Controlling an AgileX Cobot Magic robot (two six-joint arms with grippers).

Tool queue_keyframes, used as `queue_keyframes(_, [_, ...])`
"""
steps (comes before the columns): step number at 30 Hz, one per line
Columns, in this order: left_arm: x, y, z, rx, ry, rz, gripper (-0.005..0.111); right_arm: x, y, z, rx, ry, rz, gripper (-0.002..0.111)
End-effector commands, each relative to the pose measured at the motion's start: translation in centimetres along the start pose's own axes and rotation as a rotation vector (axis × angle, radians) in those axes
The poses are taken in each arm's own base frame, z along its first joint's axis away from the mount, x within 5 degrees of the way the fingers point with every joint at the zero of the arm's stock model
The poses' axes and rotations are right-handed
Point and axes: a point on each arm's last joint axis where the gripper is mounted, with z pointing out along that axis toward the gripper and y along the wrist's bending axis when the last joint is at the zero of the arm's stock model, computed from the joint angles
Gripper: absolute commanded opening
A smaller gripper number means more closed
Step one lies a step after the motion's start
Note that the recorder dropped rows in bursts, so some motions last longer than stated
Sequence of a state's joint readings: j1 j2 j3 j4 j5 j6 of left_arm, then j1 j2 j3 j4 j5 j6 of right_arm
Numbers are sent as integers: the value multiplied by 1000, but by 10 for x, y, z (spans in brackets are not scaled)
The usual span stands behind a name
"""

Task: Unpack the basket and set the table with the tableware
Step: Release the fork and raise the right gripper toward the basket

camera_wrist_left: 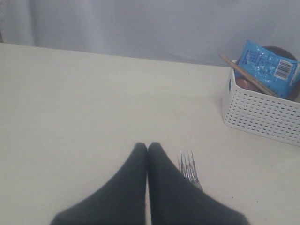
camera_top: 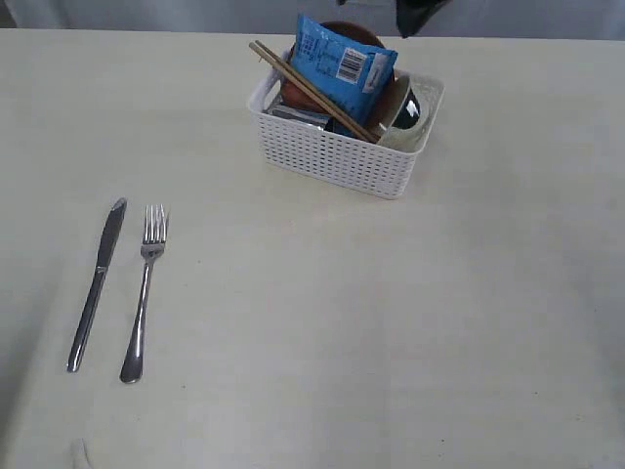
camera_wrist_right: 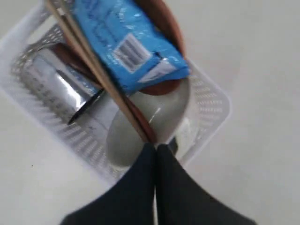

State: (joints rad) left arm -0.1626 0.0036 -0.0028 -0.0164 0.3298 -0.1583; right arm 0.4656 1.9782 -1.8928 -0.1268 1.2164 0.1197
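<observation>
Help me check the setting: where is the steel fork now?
In the exterior view the steel fork lies on the left of the cream tabletop, just right of the steel knife, not touching it, far from the white perforated basket.

Knife, fork parallel on table; laden white basket apart.

Likely a lab setup: a plain cream table backed by a pale grey curtain.

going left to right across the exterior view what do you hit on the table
knife -> fork -> basket, the things stacked inside it overlap too much to order
</observation>
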Motion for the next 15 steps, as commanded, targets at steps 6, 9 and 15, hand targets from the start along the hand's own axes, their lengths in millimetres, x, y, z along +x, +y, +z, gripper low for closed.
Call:
queue_keyframes(6, [0,0,0,2,-10,-3,0,-13,-30,22,-213,-86,6,0])
queue_keyframes(9, [0,0,0,2,-10,-3,0,-17,-28,38,-248,-106,-64,19])
queue_keyframes(15, [0,0,0,2,-10,-3,0,-23,-4,55,-518,-163,-72,49])
